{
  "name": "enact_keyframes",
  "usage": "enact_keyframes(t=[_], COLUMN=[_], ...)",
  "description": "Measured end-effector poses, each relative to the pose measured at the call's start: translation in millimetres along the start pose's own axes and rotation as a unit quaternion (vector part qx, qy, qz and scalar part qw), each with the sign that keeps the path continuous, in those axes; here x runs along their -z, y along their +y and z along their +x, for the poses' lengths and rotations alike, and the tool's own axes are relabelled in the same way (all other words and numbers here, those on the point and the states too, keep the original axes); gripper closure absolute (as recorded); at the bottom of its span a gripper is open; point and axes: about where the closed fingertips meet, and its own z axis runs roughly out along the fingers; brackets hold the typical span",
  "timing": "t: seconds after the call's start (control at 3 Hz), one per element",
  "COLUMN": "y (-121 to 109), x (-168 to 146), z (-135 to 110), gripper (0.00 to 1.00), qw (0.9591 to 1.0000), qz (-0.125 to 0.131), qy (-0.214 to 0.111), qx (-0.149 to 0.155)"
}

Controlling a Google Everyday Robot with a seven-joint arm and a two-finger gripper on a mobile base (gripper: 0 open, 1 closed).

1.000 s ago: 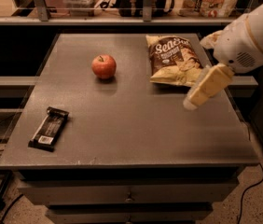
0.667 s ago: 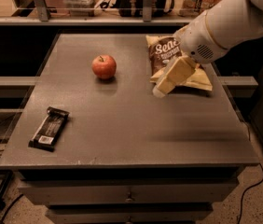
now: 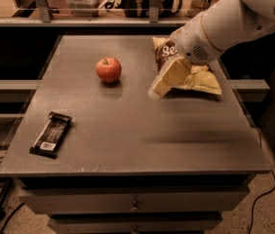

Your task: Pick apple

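Three things sat on the table [image 3: 127, 130]: the apple [image 3: 108, 69], a chip bag [image 3: 202, 80] and a dark snack bar [image 3: 51, 134]. The apple was out in the open at about 11 o'clock from the middle of the top, stem up, nothing touching it. The bar lay way off at 8 o'clock near the front left corner.

The gripper [image 3: 159, 87] hung low just in front of the chip bag's left edge, with the white arm [image 3: 225, 23] reaching in from 2 o'clock. Released or clenched? Released, fully open. It wasn't on the apple, though; there was clear tabletop between them.

So I'd call this the reach-in step, with the grab not started. From the gripper the apple sat at roughly 10 o'clock. The next move probably called for sliding that way, lining up over the fruit, staying open wide enough to straddle it, then coming down and squeezing around the middle. Being round, the apple might roll if nudged off-centre.
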Motion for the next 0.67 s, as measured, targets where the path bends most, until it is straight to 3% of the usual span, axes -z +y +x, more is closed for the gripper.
enact_keyframes(t=[0.67], y=[-15], x=[-62], z=[-42], gripper=[0.00], qw=[0.9985], qz=[-0.024], qy=[-0.046], qx=[0.015])
